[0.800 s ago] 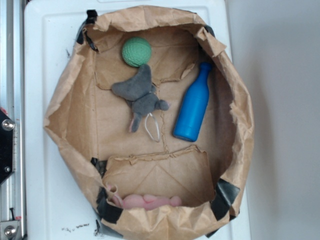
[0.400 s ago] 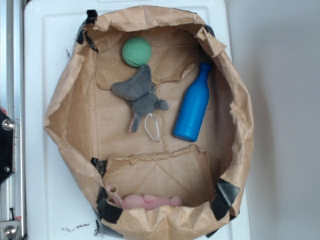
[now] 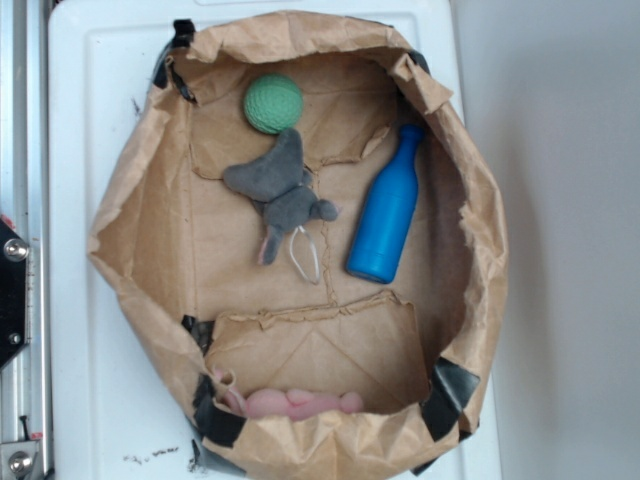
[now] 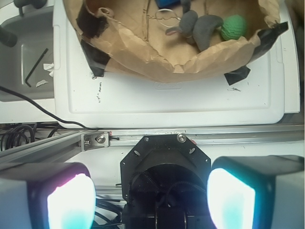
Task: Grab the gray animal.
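The gray animal (image 3: 281, 191) lies flat inside an open brown paper bag (image 3: 150, 230), just below a green knitted ball (image 3: 273, 103); its white string loop trails toward the bag's middle. In the wrist view the gray animal (image 4: 202, 27) shows at the top, over the bag's near rim. My gripper (image 4: 150, 199) is open, its two glowing pads far apart, and it hangs outside the bag over the robot's base with nothing between the fingers. It does not appear in the exterior view.
A blue bottle (image 3: 386, 209) lies to the right of the animal. A pink soft toy (image 3: 295, 402) sits at the bag's lower end. The bag rests on a white tray (image 3: 75, 330). A metal rail (image 4: 143, 138) and cables run between gripper and tray.
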Robot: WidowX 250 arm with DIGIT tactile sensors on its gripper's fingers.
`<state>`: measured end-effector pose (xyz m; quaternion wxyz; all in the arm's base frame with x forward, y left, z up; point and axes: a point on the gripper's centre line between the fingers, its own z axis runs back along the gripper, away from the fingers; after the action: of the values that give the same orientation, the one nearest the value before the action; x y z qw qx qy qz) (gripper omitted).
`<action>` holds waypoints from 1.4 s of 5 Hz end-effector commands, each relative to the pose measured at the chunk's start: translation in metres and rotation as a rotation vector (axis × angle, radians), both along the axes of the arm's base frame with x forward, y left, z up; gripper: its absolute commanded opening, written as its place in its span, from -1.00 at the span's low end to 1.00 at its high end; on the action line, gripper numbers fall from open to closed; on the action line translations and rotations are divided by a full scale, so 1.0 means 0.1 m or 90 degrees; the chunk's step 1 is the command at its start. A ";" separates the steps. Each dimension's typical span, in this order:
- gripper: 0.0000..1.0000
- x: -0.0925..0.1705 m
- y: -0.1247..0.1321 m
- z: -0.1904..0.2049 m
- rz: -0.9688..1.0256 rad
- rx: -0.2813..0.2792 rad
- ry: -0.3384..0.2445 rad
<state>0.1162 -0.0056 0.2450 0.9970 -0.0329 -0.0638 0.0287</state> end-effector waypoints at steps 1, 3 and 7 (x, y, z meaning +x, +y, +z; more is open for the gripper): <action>1.00 0.94 0.04 -0.43 0.037 0.022 -0.040; 1.00 1.94 0.08 -0.40 -0.024 0.005 -0.065; 1.00 1.85 0.03 -0.13 -0.334 0.035 0.042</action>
<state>0.3061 0.0080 0.2123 0.9744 -0.0303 0.0146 -0.2223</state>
